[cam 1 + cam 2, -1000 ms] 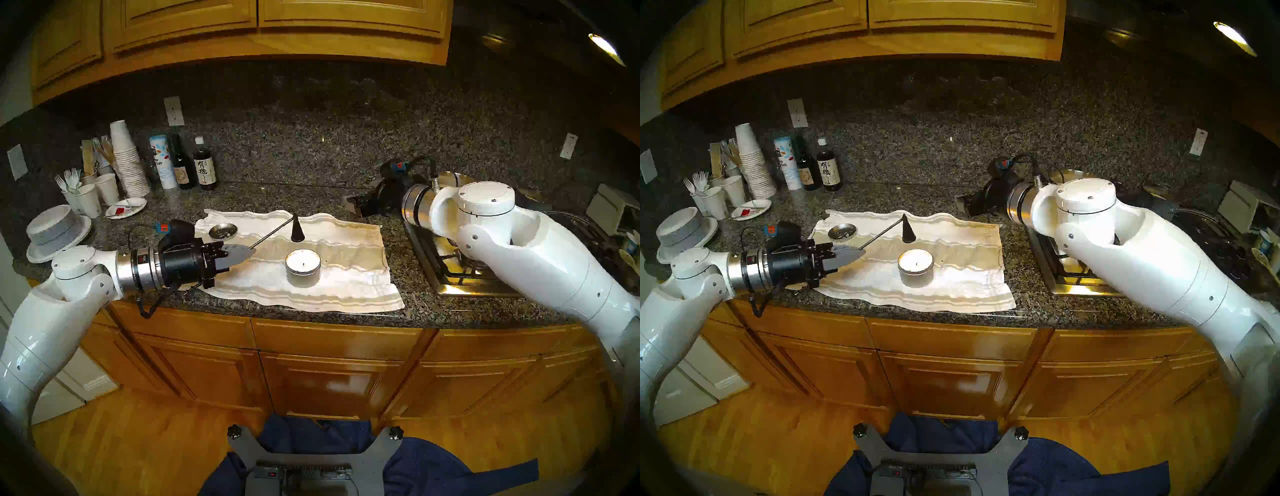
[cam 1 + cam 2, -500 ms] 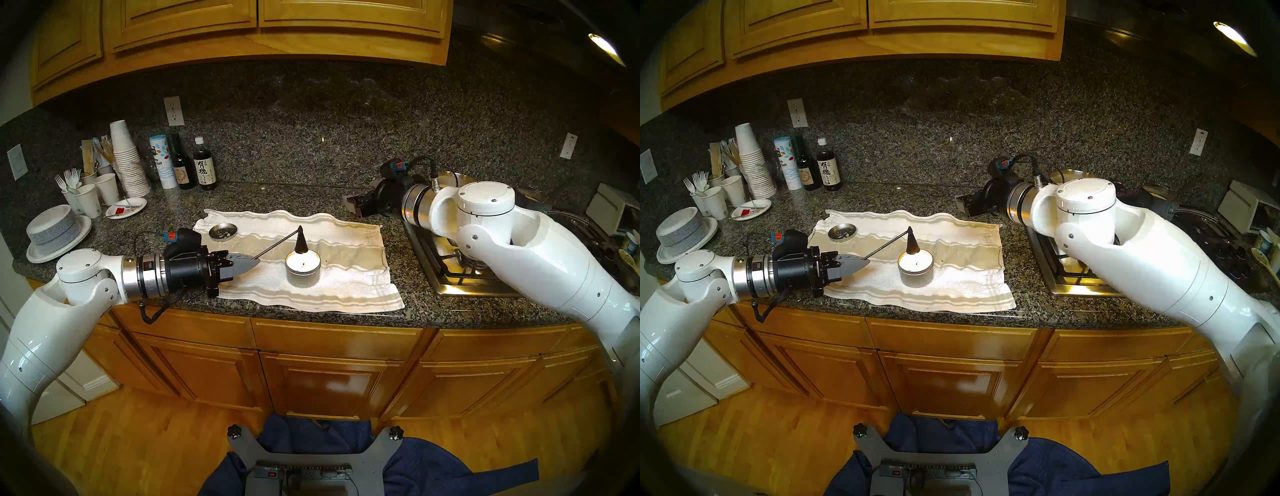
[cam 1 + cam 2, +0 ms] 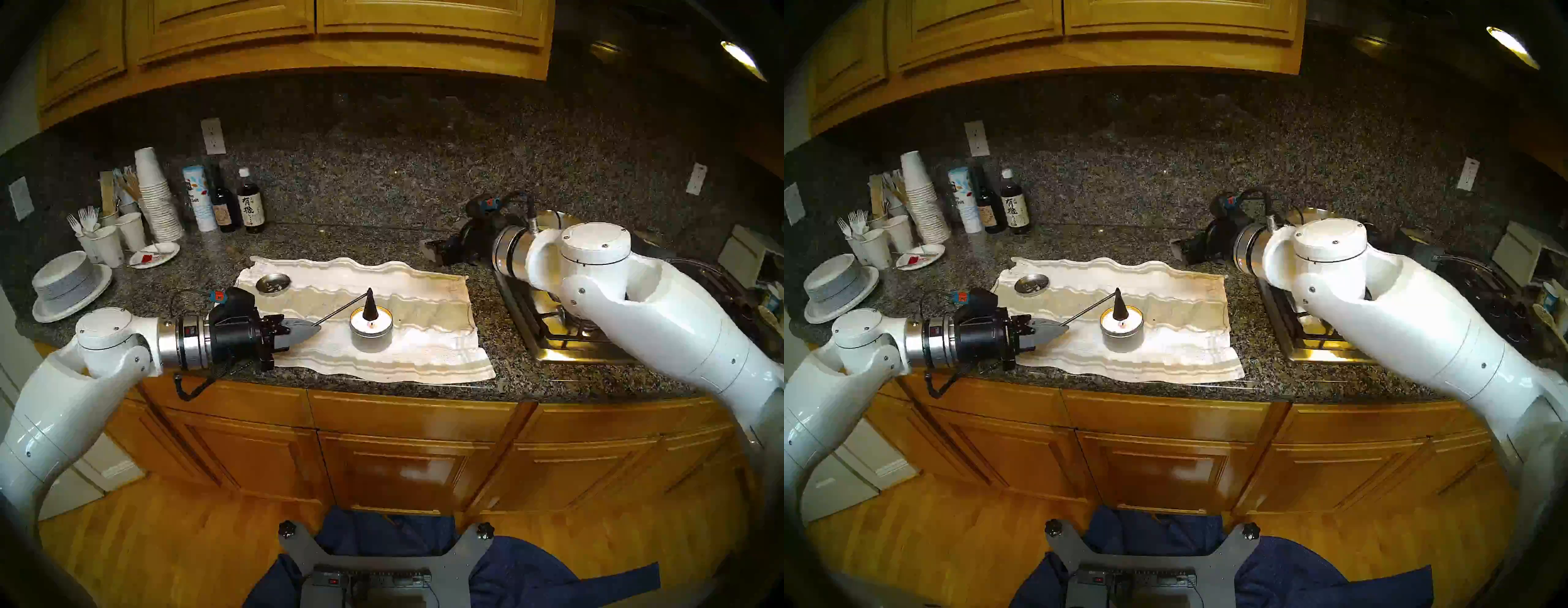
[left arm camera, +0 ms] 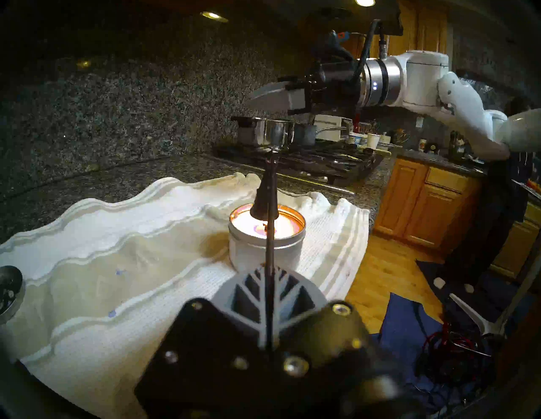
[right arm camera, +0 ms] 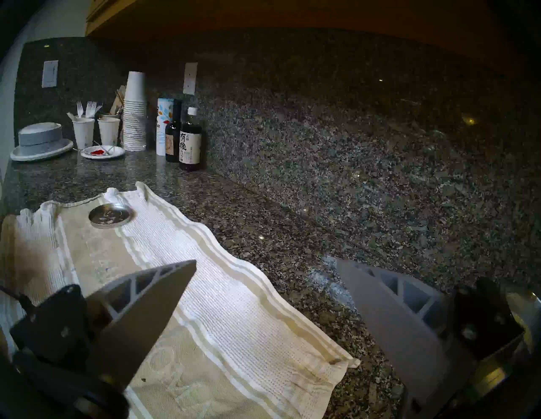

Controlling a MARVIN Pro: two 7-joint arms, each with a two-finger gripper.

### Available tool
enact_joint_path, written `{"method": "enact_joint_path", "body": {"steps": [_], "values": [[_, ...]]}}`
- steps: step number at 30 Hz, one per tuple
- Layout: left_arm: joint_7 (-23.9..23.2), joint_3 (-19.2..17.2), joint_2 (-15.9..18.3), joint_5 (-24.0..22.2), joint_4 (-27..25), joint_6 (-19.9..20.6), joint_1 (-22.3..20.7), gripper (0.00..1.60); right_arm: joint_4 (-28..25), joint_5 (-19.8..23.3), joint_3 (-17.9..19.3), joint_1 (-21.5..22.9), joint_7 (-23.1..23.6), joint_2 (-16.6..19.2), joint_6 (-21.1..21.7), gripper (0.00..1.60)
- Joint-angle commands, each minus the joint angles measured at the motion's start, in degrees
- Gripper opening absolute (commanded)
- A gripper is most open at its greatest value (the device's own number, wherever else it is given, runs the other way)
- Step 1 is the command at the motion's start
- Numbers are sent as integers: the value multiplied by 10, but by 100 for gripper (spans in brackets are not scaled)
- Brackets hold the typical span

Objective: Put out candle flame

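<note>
snuffer (image 3: 370, 305) rod partly hides flame (image 4: 261, 226) | candle (image 3: 371, 335) lit

This is a kitchen. The surface (image 3: 382, 242) is dark speckled stone, and the wall (image 3: 382, 161) behind it is the same stone. White wall plugs (image 3: 213, 136) sit on that wall. Yellow-brown wood cupboards (image 3: 297, 25) hang above, and more wood cupboard doors (image 3: 403, 467) stand below. The floor (image 3: 169, 552) is shiny orange-brown wood. A small bright light (image 3: 740, 57) glows high up on the right. A steel stove (image 3: 564, 335) sits at the right.
</note>
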Motion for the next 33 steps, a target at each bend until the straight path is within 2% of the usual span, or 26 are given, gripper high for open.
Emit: {"method": "enact_joint_path", "body": {"steps": [1, 16, 33], "values": [[-2, -1, 1, -2, -6, 3, -24, 0, -3, 1, 17, 18, 0, -1, -5, 160], [0, 18, 12, 14, -4, 7, -35, 0, -3, 1, 17, 18, 0, -1, -5, 160], [-2, 19, 13, 12, -1, 6, -36, 0, -3, 1, 17, 18, 0, -1, -5, 160]]}}
